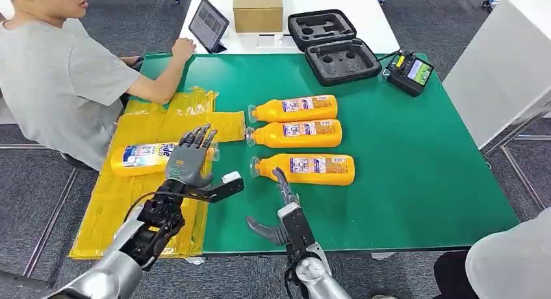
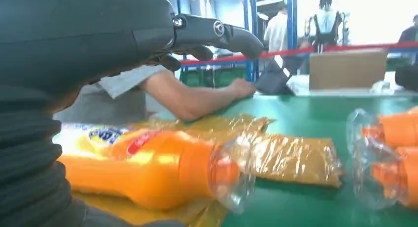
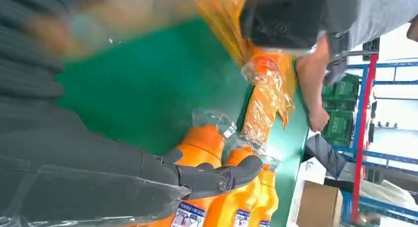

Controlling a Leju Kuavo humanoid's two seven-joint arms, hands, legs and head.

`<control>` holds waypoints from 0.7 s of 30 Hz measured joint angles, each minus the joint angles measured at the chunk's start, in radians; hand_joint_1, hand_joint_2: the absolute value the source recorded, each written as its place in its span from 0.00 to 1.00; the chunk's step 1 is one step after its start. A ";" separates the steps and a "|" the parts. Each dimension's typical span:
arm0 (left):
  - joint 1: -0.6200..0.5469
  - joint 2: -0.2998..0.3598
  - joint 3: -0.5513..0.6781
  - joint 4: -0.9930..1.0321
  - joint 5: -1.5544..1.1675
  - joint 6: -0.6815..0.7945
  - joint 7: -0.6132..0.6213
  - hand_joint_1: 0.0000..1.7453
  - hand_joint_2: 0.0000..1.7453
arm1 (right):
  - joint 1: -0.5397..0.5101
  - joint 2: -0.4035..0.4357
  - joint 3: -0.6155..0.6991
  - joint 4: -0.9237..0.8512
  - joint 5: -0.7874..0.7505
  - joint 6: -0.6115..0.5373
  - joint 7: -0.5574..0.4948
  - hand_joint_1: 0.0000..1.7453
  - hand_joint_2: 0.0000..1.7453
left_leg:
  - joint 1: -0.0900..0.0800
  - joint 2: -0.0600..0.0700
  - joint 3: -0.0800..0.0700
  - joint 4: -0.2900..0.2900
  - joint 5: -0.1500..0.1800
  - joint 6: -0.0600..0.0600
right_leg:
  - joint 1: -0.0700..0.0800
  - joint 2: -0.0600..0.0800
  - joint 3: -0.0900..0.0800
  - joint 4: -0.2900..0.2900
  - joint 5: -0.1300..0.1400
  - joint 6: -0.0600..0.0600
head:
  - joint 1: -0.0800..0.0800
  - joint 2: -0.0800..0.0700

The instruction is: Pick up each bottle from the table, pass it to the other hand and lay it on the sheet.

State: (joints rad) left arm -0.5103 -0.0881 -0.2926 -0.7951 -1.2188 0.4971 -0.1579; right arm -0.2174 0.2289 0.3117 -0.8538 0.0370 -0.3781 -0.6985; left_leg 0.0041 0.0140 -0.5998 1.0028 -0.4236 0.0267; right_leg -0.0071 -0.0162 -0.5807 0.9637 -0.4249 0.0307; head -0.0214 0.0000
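Now one bottle [image 1: 140, 158] lies on the sheet [image 1: 130, 201], left hand [image 1: 188, 157] spread empty above; next, the empty right hand [image 1: 281, 211] must grasp the bottle at twelve o'clock [image 1: 305, 168].

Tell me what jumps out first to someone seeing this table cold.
Three orange bottles lie side by side in a row on the green table, caps toward the yellow sheet. A fourth bottle lies on that sheet, with the left hand above it, fingers spread. The right hand is at the table's near edge, reaching toward the nearest bottle of the row.
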 measured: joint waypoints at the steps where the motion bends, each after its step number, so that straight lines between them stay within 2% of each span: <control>1: 0.015 0.002 -0.002 -0.027 0.002 0.019 0.000 0.00 1.00 | 0.004 -0.002 0.000 -0.007 0.015 -0.022 0.000 0.00 1.00 | 0.000 0.000 0.000 0.000 0.000 0.000 | 0.000 0.000 0.000 0.000 0.000 0.000 | 0.000 0.000; 4: 0.077 0.011 -0.012 -0.158 0.058 0.071 -0.039 0.00 1.00 | 0.020 -0.010 0.010 -0.044 0.219 -0.230 0.000 0.00 1.00 | 0.000 0.000 -0.001 0.000 0.000 0.000 | 0.000 0.000 0.000 0.000 0.000 0.000 | 0.000 0.000; 6: 0.120 0.016 -0.024 -0.253 0.098 0.093 -0.072 0.00 1.00 | 0.039 -0.006 -0.029 -0.085 0.533 -0.306 -0.002 0.00 1.00 | 0.000 0.000 -0.001 0.000 -0.001 0.000 | 0.000 0.000 -0.001 0.000 -0.001 0.000 | 0.000 0.000; 8: 0.142 0.018 -0.032 -0.309 0.107 0.096 -0.081 0.00 1.00 | 0.047 0.001 -0.064 -0.105 0.744 -0.312 -0.002 0.00 1.00 | 0.000 0.000 -0.001 0.000 -0.001 -0.001 | 0.000 0.000 -0.002 0.000 -0.001 0.000 | 0.000 0.000; 11: 0.170 0.023 -0.040 -0.371 0.134 0.112 -0.098 0.00 1.00 | 0.066 0.009 -0.092 -0.133 0.778 -0.314 0.000 0.00 1.00 | 0.000 0.000 -0.002 0.000 -0.001 -0.001 | 0.000 -0.001 -0.002 0.000 -0.001 0.000 | 0.000 0.000; 12: 0.181 0.024 -0.041 -0.389 0.169 0.135 -0.122 0.00 1.00 | 0.073 0.016 -0.119 -0.150 0.834 -0.316 0.002 0.00 1.00 | 0.000 -0.001 -0.002 0.000 -0.001 -0.001 | 0.000 0.000 -0.002 0.000 -0.001 0.000 | 0.000 0.000; 15: 0.220 0.026 -0.047 -0.456 0.283 0.197 -0.221 0.00 1.00 | 0.080 0.053 -0.256 -0.212 1.221 -0.317 0.001 0.00 1.00 | 0.000 0.000 -0.001 0.000 -0.001 -0.001 | 0.000 0.000 -0.002 0.000 0.000 0.000 | 0.000 0.000; 16: 0.232 0.026 -0.047 -0.473 0.300 0.199 -0.242 0.00 1.00 | 0.079 0.058 -0.286 -0.219 1.281 -0.316 0.005 0.00 1.00 | 0.000 -0.001 -0.002 0.000 0.000 0.000 | 0.000 -0.001 -0.002 0.000 0.000 0.000 | 0.000 0.000; 18: 0.273 0.014 -0.030 -0.528 0.361 0.202 -0.337 0.00 1.00 | 0.073 0.061 -0.361 -0.245 1.386 -0.317 0.078 0.00 1.00 | 0.000 -0.001 -0.002 0.000 0.000 0.000 | 0.000 -0.002 -0.002 0.000 0.000 0.000 | -0.001 0.000; 21: 0.311 -0.026 0.013 -0.577 0.464 0.203 -0.458 0.00 1.00 | 0.046 0.029 -0.405 -0.270 1.451 -0.317 0.217 0.00 1.00 | -0.001 -0.001 -0.002 0.000 0.000 0.000 | -0.001 -0.002 -0.002 0.000 0.000 0.001 | 0.001 0.000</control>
State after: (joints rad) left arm -0.1992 -0.1144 -0.2801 -1.3720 -0.7548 0.7000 -0.6155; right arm -0.1714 0.2576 -0.0931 -1.1241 1.4876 -0.6947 -0.4813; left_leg 0.0027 0.0132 -0.6021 1.0029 -0.4237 0.0271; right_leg -0.0083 -0.0181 -0.5823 0.9634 -0.4250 0.0313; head -0.0206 0.0000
